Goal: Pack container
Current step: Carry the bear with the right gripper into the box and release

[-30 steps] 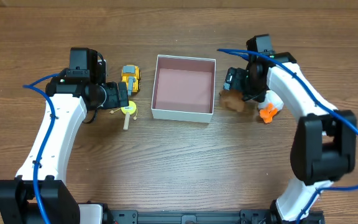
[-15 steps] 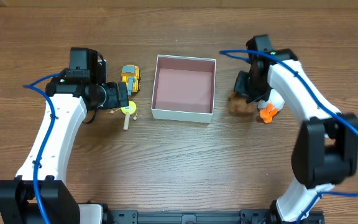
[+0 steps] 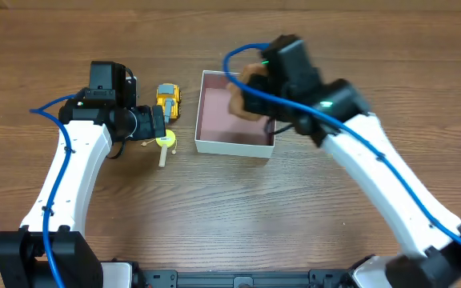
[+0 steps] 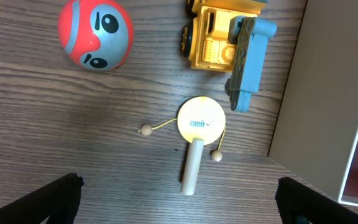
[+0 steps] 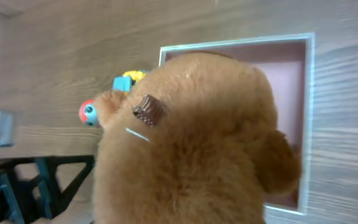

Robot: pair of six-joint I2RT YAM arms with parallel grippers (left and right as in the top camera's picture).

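Note:
The container point(image 3: 234, 146) is a shallow white-walled box with a pink inside, standing mid-table; its rim point(image 5: 235, 43) also shows in the right wrist view. My right gripper point(image 3: 261, 90) hangs above it, shut on a brown plush toy point(image 3: 237, 98). The plush point(image 5: 191, 143) fills the right wrist view and hides the fingers. My left gripper point(image 3: 157, 126) stays left of the container, wide open point(image 4: 179, 199) above a small wooden hand drum point(image 4: 197, 124), with nothing between its fingers.
A yellow toy truck with a blue part point(image 4: 225, 37) lies beside the container's left wall point(image 4: 328, 93). A red and grey ball point(image 4: 95, 34) rests left of the truck. The drum point(image 3: 165, 144) lies just in front of the truck point(image 3: 167, 102).
My right gripper shut on the plush right of the container, lifted it and carried it left over the container. The left arm has not moved.

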